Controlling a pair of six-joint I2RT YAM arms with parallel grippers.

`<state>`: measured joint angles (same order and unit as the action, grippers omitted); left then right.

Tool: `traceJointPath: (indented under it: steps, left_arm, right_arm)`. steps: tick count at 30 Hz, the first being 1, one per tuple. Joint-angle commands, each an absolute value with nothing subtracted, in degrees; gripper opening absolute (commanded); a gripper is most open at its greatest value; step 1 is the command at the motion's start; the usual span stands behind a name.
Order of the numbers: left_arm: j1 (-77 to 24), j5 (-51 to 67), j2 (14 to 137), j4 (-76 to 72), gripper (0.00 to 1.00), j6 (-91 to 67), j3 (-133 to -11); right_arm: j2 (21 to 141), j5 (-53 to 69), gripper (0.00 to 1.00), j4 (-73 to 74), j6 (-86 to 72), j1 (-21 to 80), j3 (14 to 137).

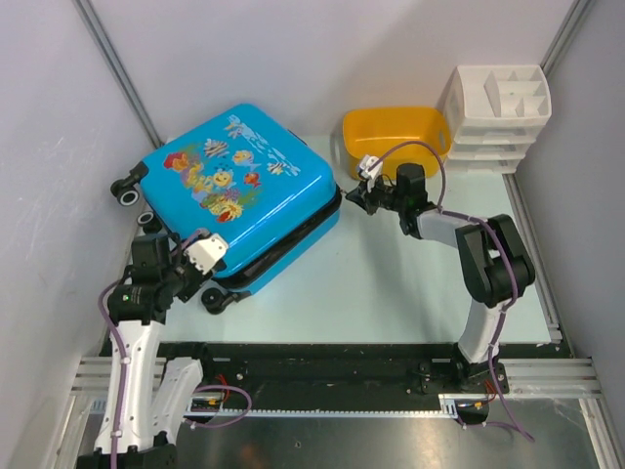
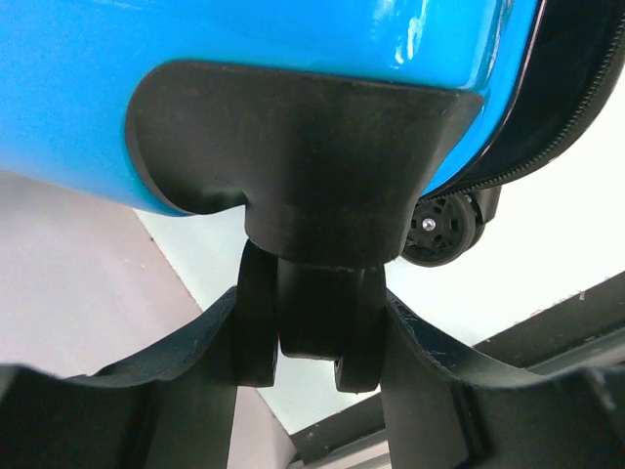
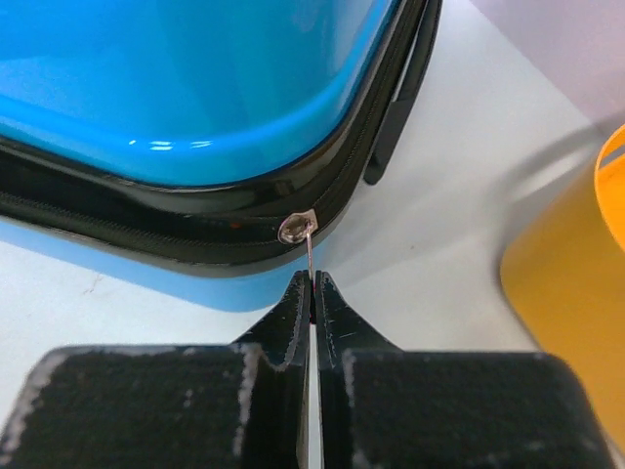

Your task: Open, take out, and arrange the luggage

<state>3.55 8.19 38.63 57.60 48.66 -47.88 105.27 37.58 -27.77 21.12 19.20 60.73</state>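
Observation:
The luggage [image 1: 234,181], a bright-blue suitcase with a fish print, lies flat and closed at the back left of the table. My left gripper [image 1: 210,288] is at its near corner. In the left wrist view the gripper [image 2: 310,327] is shut on a black caster wheel [image 2: 312,313] under the blue shell [image 2: 244,78]. My right gripper [image 1: 354,195] is at the suitcase's right corner. In the right wrist view the gripper [image 3: 312,285] is shut on the thin metal zipper pull [image 3: 309,252] hanging from the slider [image 3: 293,230] on the black zipper band [image 3: 146,220].
A yellow plastic tub [image 1: 395,137] stands just behind my right gripper and shows in the right wrist view [image 3: 576,264]. A white stacked drawer organiser [image 1: 496,112] is at the back right. Grey walls close in left and right. Another wheel [image 2: 441,230] shows beyond the held one.

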Motion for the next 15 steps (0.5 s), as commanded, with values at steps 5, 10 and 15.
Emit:
traceJointPath:
  steps: [5, 10, 15]
  left_arm:
    - [7.0, -1.1, 44.3, 43.5, 0.00, 53.6, -46.5]
    - [7.3, -0.6, 45.5, 42.3, 0.00, 54.7, -45.7]
    - [7.3, -0.5, 46.8, 41.4, 0.00, 55.1, -44.9]
  right_arm:
    - [115.2, 31.8, 0.00, -40.1, 18.9, 15.7, 74.7]
    - [122.2, 34.5, 0.00, -41.2, 16.0, 16.5, 82.3]
    - [130.2, 36.7, 0.00, -41.7, 12.4, 18.5, 93.7]
